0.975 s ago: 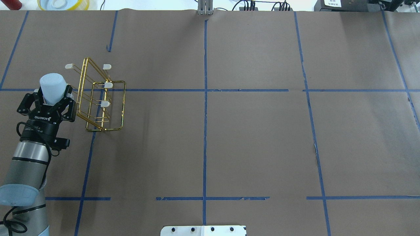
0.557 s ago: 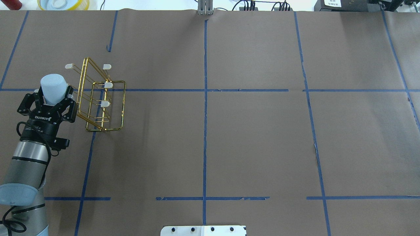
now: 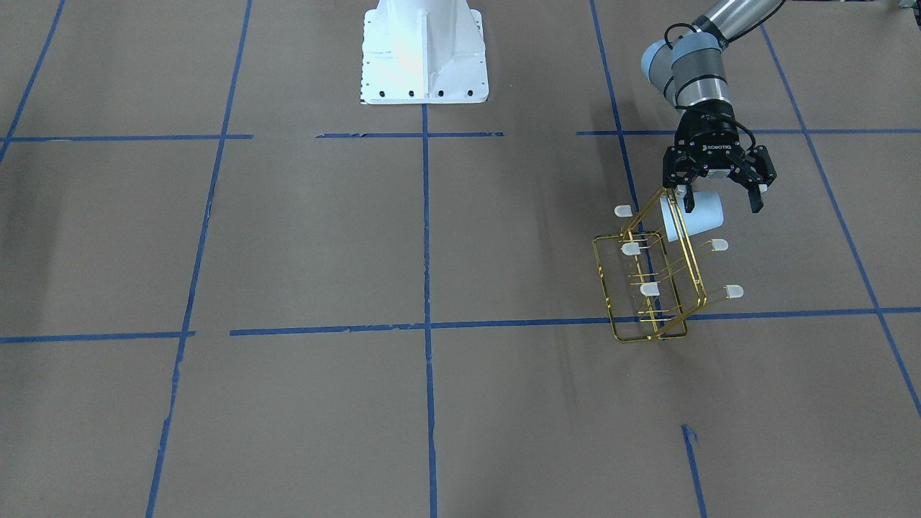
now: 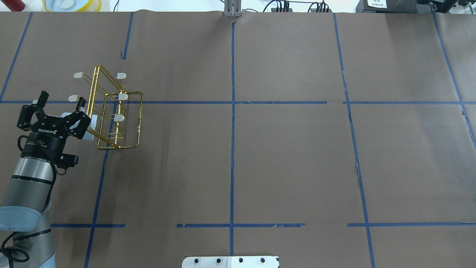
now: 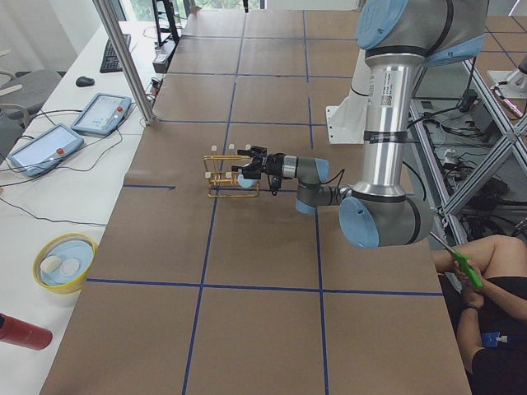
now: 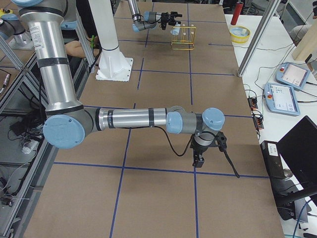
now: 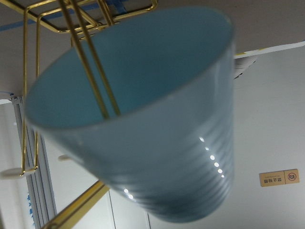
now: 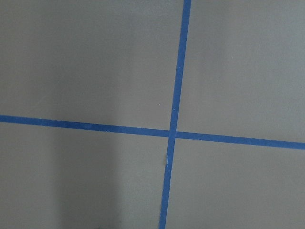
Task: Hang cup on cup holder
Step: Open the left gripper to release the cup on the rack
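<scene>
The gold wire cup holder stands at the table's left, and also shows in the front view. The pale blue cup hangs tilted on one of its prongs. In the left wrist view the cup's mouth faces the camera and gold wires run into it. My left gripper is open, its fingers spread on either side of the cup, which lies mostly under it. My right gripper shows only in the exterior right view, well above bare table paper. It is open.
The white robot base stands at the middle of the near edge. A yellow bowl and a red object lie past the far left edge. Blue tape lines cross the brown paper. A seated person is beside the table.
The cup stood bottom-up in my left gripper's grasp; now the jaws have spread and the cup has dropped, tilted, onto a rack prong. The gripper has hardly moved.
</scene>
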`<state>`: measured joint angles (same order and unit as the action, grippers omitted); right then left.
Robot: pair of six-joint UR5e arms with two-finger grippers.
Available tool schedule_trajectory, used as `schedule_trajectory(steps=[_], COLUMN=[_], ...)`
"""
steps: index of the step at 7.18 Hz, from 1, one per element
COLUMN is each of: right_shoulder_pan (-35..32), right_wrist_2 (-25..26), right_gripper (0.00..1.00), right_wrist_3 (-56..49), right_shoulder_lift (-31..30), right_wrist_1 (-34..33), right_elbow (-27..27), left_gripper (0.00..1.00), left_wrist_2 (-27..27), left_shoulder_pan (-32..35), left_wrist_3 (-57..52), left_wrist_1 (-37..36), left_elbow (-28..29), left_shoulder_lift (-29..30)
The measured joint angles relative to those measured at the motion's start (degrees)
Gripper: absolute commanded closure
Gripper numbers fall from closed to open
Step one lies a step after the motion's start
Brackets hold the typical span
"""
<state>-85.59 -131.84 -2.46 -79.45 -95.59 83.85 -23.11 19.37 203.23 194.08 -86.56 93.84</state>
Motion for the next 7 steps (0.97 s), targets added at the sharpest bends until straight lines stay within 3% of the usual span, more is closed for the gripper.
schedule_trajectory(steps=[2,4,7], right_shoulder_pan=[-0.01,0.00,0.01], right_wrist_2=[0.00,0.00,0.00], right_gripper=[0.00,0.00,0.00], right_wrist_3=[0.00,0.00,0.00], right_shoulder_lift=[0.00,0.00,0.00], right_wrist_1=[0.01,-0.01,0.03], right_elbow=[0.00,0.00,0.00], left_gripper=[0.00,0.00,0.00], left_wrist_2=[-2.40,-7.57,-22.96], left_shoulder_pan=[1.26,3.56,12.09], left_wrist_3=[-0.61,-2.36,-22.94], left_wrist_1=[-2.52,-7.17,-7.34], left_elbow=[-4.13,-11.71,-16.67], left_shoulder_lift=[-1.80,-7.89,-12.80])
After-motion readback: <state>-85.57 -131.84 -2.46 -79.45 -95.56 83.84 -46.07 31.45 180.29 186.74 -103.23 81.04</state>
